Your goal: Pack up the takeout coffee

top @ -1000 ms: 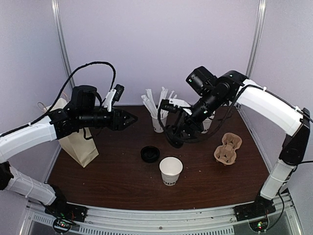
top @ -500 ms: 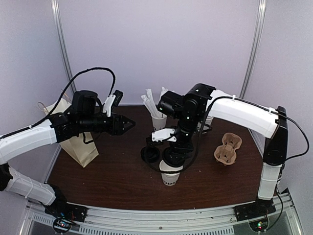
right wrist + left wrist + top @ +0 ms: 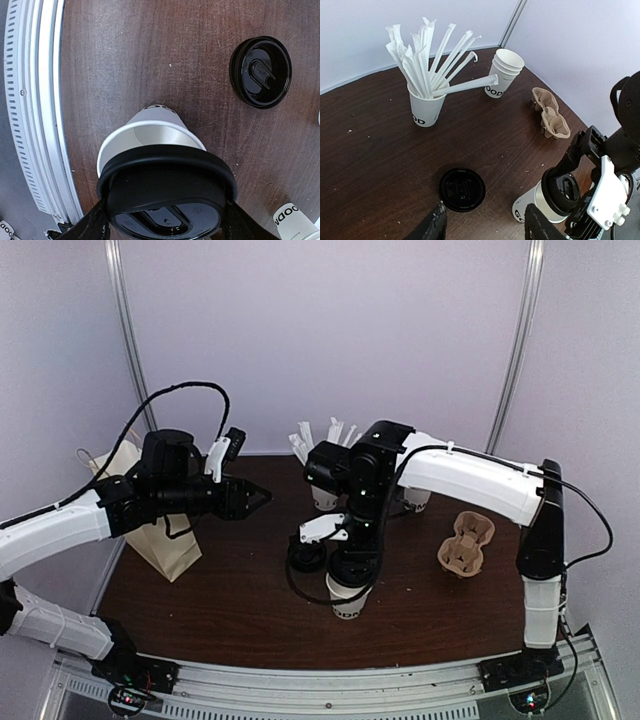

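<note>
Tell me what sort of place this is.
Probably a robot test bench staged as a takeout coffee counter: a cup of wrapped straws, stacked paper cups, a pulp cup carrier and a paper bag.

The held lid (image 3: pixel 167 192) hides part of the cup (image 3: pixel 150 136).

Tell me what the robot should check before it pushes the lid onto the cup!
1. Lid gripped between the right fingers: ok.
2. Cup standing upright, mouth open: ok.
3. Lid lined up with the cup's rim: cannot tell; part of the rim shows past one edge in the right wrist view.
4. Lid seated on the cup: not ok.
5. Spare lid lying apart from the cup: ok.
6. Left fingers open, holding nothing, away from the cup: ok.
</note>
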